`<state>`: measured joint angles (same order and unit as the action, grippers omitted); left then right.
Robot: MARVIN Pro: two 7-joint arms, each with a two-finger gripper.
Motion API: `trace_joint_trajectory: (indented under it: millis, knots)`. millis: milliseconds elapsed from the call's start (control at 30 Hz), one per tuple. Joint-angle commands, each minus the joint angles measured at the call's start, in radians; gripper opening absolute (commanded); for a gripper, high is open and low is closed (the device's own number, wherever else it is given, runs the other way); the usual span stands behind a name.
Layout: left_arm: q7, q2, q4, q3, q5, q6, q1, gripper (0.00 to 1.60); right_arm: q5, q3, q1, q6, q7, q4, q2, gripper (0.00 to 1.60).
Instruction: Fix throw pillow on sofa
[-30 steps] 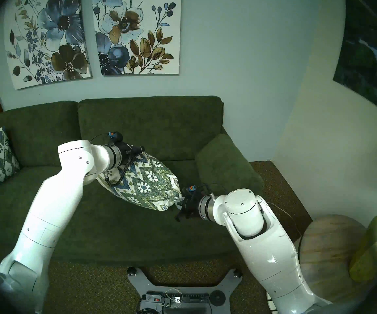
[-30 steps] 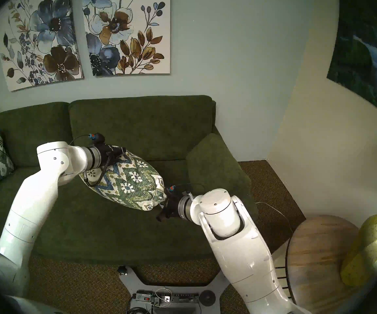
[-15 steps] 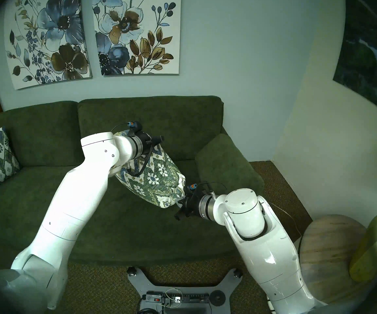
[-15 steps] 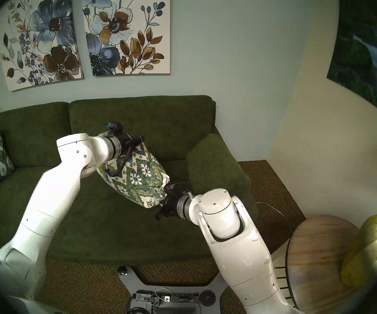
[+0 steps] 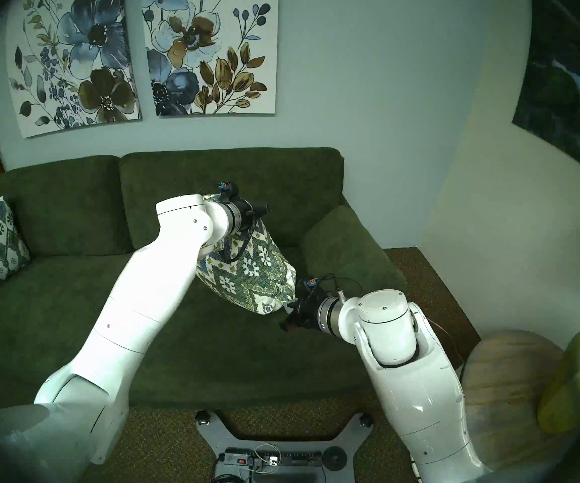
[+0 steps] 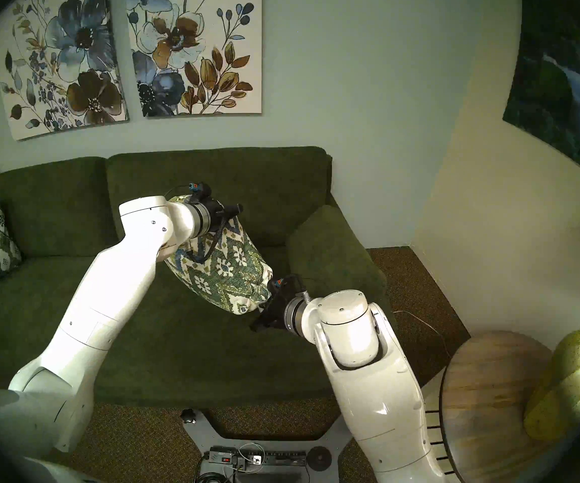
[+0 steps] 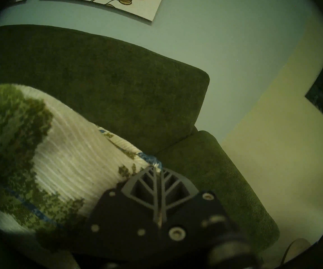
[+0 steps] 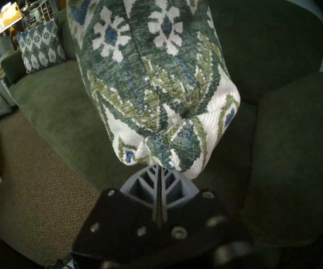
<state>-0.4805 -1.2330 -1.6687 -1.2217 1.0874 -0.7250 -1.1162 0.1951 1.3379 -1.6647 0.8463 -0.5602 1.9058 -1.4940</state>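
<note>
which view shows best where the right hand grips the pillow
The right wrist view: the right hand shuts on the pillow at its bunched lower corner, seen close. Both head views show that grip small, at the pillow's edge. The left wrist view shows only the pillow's other end in the left hand.

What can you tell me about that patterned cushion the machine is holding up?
The throw pillow is plump, woven cream fabric with green and blue zigzags and white flowers. It hangs tilted above the sofa seat, stretched between two corners: the left gripper pinches the upper one, the right gripper the lower one.
</note>
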Motion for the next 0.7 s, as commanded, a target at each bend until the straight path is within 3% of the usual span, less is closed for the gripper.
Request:
trace_joint_trajectory:
  millis: [0,467,667]
  knots:
    - [0.034,-0.041,0.011,0.007,0.008,0.012,0.086,0.0,-0.018,0.06,0.019,0.023,0.049,-0.011,-0.067,0.0]
    - [0.081,-0.053,0.047,0.051,-0.009,0.043,0.125,0.0,-0.06,0.078,0.006,0.043,0.129,-0.001,-0.084,0.0]
    - [0.111,-0.073,0.088,0.107,-0.048,0.093,0.118,0.0,-0.081,0.083,-0.02,0.063,0.183,0.034,-0.085,0.0]
